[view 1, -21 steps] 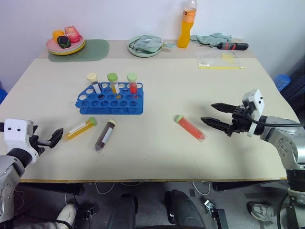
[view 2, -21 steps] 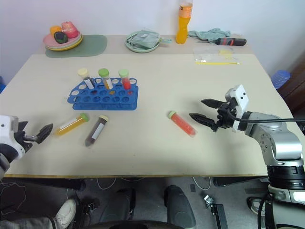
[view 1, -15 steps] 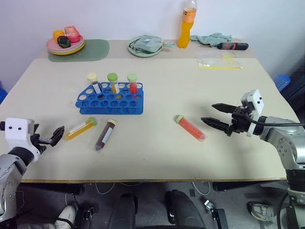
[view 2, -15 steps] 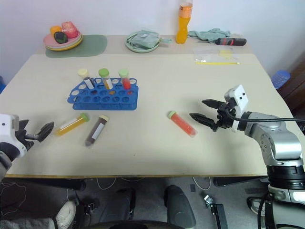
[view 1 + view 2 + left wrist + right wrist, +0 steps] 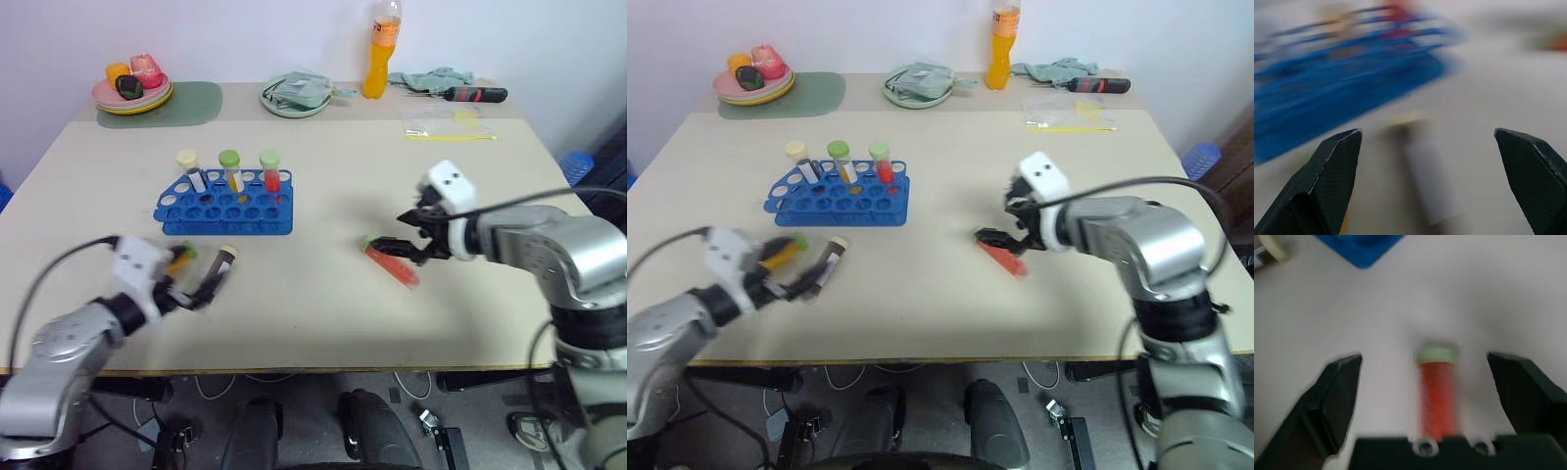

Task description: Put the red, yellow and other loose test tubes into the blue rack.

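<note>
My right gripper hangs just above the table with its two fingers spread wide, one on each side of the red tube. That tube lies flat on the table, its green cap toward the rack and its body running toward four o'clock. In my right wrist view the red tube sits between my fingers, and neither finger touches it.

My left gripper is also open wide, low over the table at about seven o'clock from the rack. The dark tube with its cream cap lies just ahead of it, between the line of my fingers as the left wrist view shows; it is blurred there, so I cannot tell whether a finger touches it. The yellow tube lies just beside the dark one, partly hidden behind my left wrist.

The rack stands at about ten o'clock from the table's middle, well apart from the red tube. Three capped tubes stand upright along its far row: one cream-capped, two green-capped.

All three loose tubes lie on the table, outside the rack.
</note>
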